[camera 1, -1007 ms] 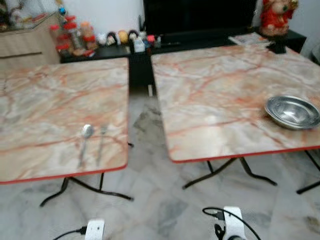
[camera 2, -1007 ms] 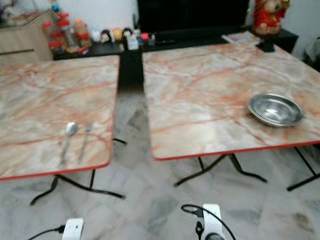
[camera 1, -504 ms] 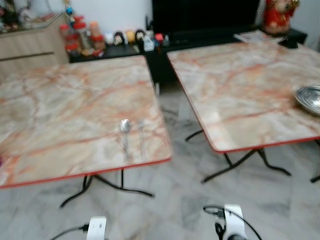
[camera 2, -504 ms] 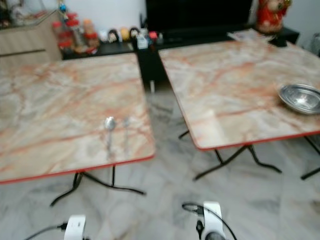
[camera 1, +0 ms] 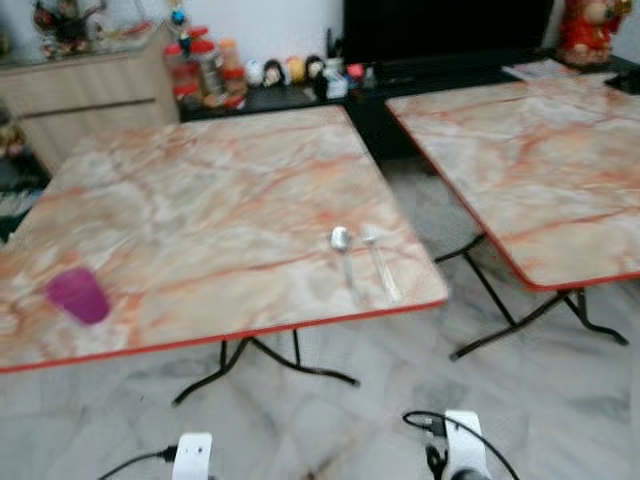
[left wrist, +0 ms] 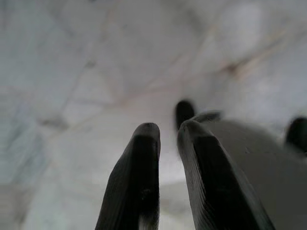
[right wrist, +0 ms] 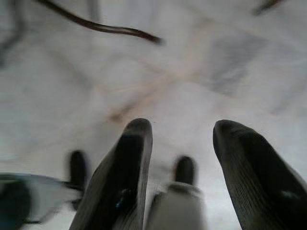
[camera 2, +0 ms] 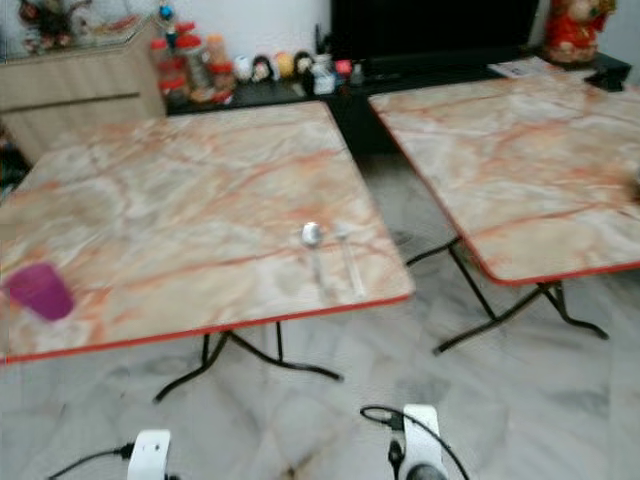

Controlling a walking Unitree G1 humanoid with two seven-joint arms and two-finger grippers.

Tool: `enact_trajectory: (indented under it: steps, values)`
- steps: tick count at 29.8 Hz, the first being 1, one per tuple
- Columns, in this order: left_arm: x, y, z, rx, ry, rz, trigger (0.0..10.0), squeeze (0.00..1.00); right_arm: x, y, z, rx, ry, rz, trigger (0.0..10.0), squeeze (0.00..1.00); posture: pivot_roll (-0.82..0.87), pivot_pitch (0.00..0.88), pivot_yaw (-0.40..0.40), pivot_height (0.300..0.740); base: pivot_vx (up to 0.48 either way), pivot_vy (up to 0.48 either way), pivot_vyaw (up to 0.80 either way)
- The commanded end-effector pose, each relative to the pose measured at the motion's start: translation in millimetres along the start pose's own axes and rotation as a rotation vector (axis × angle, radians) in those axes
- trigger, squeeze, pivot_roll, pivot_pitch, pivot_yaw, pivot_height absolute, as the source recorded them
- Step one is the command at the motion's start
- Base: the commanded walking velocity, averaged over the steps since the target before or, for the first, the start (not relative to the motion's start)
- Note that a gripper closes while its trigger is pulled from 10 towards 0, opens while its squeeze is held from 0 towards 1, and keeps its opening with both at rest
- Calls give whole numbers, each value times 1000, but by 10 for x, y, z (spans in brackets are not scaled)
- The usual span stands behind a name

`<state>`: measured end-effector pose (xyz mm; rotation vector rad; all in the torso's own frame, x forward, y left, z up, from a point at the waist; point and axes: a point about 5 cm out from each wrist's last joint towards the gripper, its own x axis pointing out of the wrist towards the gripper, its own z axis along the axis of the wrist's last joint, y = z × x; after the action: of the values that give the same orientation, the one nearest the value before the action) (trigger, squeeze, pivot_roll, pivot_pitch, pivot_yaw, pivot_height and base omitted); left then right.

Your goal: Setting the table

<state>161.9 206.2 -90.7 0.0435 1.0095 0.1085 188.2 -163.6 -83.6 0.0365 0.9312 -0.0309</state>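
Note:
A metal spoon (camera 1: 343,245) and a fork (camera 1: 380,262) lie side by side near the front right corner of the left marble table (camera 1: 200,190). A purple cup (camera 1: 79,294) stands near that table's front left edge. Both arms hang low in front of me, over the tiled floor. In the left wrist view my left gripper (left wrist: 168,129) points at the floor with its fingers almost touching and nothing between them. In the right wrist view my right gripper (right wrist: 184,129) is open and empty above the floor.
A second marble table (camera 1: 530,170) stands to the right, with a floor gap between the two. Behind them are a dark low cabinet (camera 1: 300,95) with jars and figurines and a wooden sideboard (camera 1: 90,95). Black folding legs (camera 1: 270,365) splay under the tables.
The view has swung left: the left table now sits in the middle, the purple cup has come into sight, and the metal bowl has slipped out on the right. Both arms still hang.

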Motion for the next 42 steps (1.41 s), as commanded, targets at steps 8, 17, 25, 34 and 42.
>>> enact_trajectory:
  steps: [8, 17, 25, 34, 42]
  values:
    - [13, -61, 83, 30, -30, -13, 10000, 0, 1, -79, 44, -9, -18, -15, 10000, 0, -6, 0, 32, 740, 0, 284, 0]
    - [21, -127, 234, 44, -114, -48, 10000, 0, 21, -24, 243, -54, -108, 13, 10000, 0, -3, 0, 36, 740, 0, 0, 0]
    - [13, -120, 159, 40, -94, -48, 10000, 0, 1, -14, 558, -152, -300, 41, 10000, 0, -7, 0, 37, 740, 0, 0, 0]
    - [5, -118, 109, 20, -88, -44, 10000, 0, -119, 31, 991, -254, -593, 72, 10000, 0, -16, 0, 29, 740, 0, 0, 0]
    - [-16, -62, 9, -13, -78, -21, 10000, 0, -328, 90, 1233, -329, -826, 106, 10000, 0, -31, 0, 31, 740, 0, 0, 0]
